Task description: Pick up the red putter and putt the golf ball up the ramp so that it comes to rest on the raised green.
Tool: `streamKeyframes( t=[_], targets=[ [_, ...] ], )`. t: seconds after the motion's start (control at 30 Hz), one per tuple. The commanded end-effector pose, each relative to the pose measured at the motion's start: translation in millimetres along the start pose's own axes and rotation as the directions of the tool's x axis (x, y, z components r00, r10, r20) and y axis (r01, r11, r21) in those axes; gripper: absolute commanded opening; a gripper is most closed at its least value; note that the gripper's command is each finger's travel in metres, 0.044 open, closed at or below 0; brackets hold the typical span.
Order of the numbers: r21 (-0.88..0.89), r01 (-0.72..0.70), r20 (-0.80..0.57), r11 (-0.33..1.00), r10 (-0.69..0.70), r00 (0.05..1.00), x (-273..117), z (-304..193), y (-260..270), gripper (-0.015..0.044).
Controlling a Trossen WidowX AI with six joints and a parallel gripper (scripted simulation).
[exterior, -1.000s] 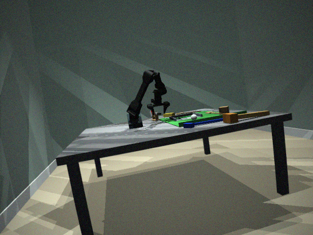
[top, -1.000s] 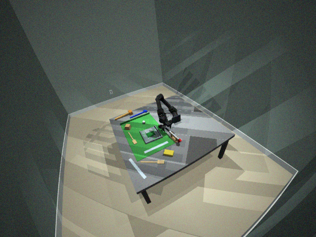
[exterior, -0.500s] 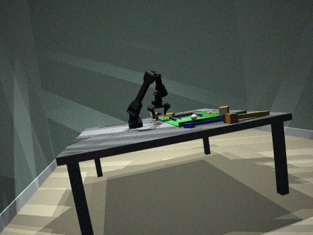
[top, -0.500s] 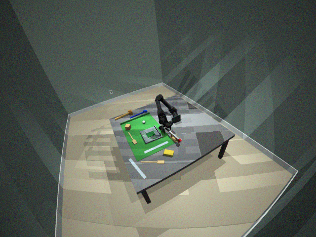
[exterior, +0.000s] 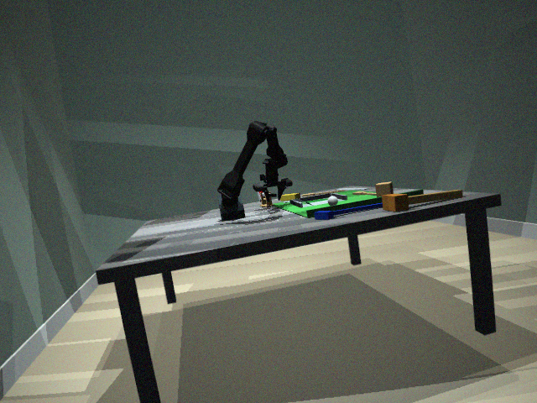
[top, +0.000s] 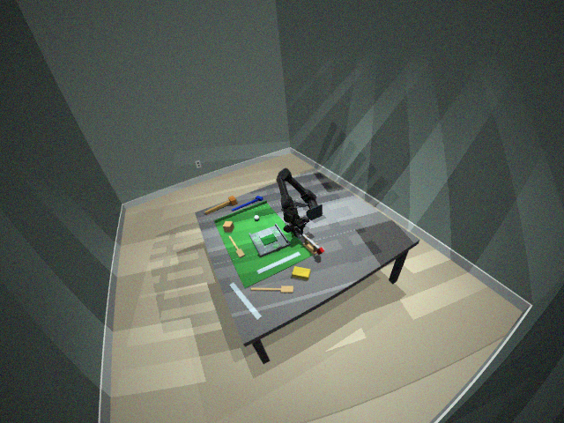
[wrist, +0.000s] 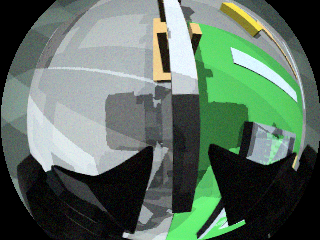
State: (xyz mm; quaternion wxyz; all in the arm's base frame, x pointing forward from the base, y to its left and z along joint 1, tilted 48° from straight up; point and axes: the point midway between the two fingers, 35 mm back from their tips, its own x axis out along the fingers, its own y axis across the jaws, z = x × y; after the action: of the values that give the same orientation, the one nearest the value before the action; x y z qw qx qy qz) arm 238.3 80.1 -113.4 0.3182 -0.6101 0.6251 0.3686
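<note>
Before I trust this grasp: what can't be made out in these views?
- Grip contact: in the wrist view the gripper has its fingers flanking the red putter shaft, but lens distortion leaves touch unclear. The top and exterior views show it too small.
- Golf ball: outside the wrist view.
- Raised green: the exterior view sees it edge-on, so the ramp is indistinct.
</note>
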Motion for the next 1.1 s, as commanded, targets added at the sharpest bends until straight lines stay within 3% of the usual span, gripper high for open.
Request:
streamKeyframes(
  t=[0.0,0.13,0.37,0.93,1.07],
  targets=[
    [0.000,0.001,0.001,1.000,-0.001,1.000,-0.5,0.1,-0.3,0.0151],
    [0.000,0.001,0.001,1.000,-0.001,1.000,-0.5,0.1,-0.3,0.0046],
    [0.000,0.001,0.001,1.000,-0.001,1.000,-1.4,0.5,-0.5,0.0000],
    [-0.001,-0.001,0.005,1.000,0.001,1.000,-92.9,26.7,-0.6,0.0000],
    [-0.001,-0.001,0.005,1.000,0.001,1.000,-97.2,27.5,0.1,0.0000]
  ],
)
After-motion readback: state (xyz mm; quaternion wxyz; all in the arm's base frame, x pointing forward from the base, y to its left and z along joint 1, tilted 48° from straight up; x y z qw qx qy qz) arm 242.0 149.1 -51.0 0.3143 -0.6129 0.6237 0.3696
